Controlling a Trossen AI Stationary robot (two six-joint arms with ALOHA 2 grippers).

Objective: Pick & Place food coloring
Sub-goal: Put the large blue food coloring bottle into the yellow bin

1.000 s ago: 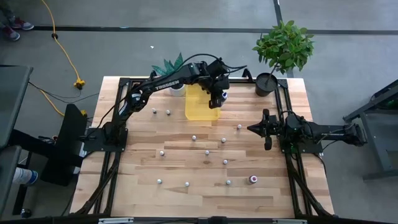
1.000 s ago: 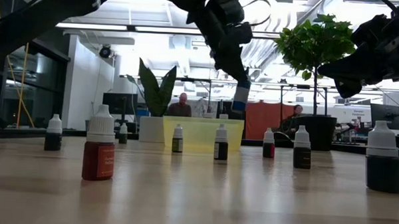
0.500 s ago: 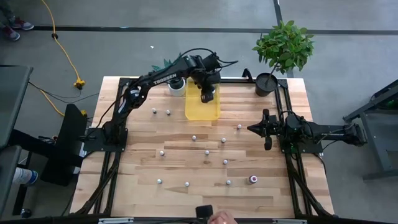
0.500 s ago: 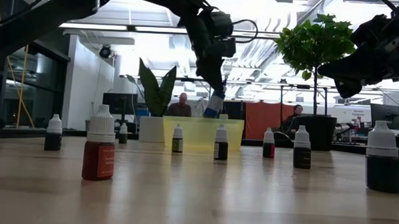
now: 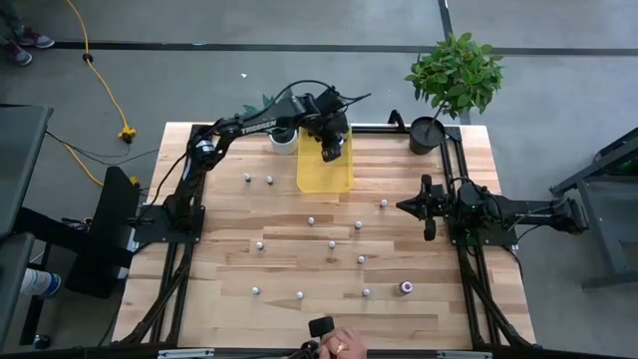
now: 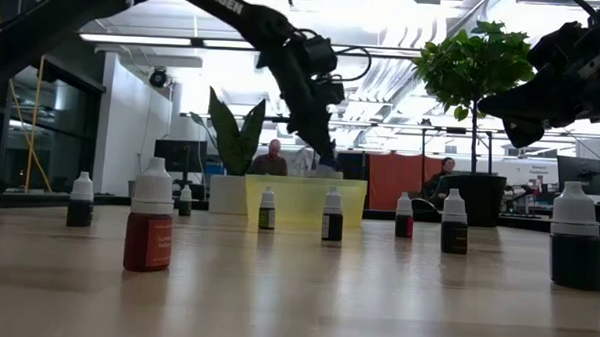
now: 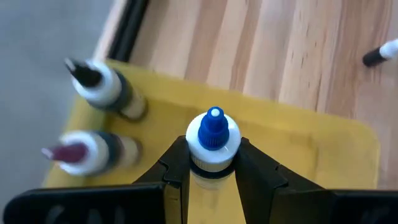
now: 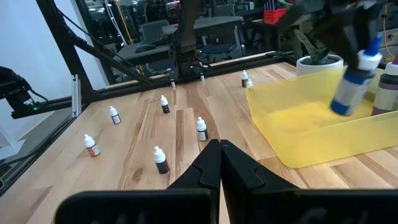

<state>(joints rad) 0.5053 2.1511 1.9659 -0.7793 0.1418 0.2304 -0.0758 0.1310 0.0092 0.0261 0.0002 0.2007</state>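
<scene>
Placing step under way: left gripper (image 7: 213,163) clamped on a blue-capped food coloring bottle (image 7: 212,140), hanging over the far end of the yellow tray (image 5: 324,172), tilted in the right wrist view. Already lying in the tray, 2 bottles (image 7: 102,96) near one wall. Judging the next move: lowering into the bare tray floor beside those 2, then parting the fingers, keeping clear of the tray walls and the white pot (image 5: 283,140) just beside the tray. Right gripper (image 8: 219,163) waiting at the table's right side, fingers pressed together, holding nothing. About 12 bottles (image 5: 332,244) standing scattered on the wooden table (image 5: 219,299), well apart, leaving open lanes between them. Appearing at the near table edge, a person's hand (image 5: 339,346).
</scene>
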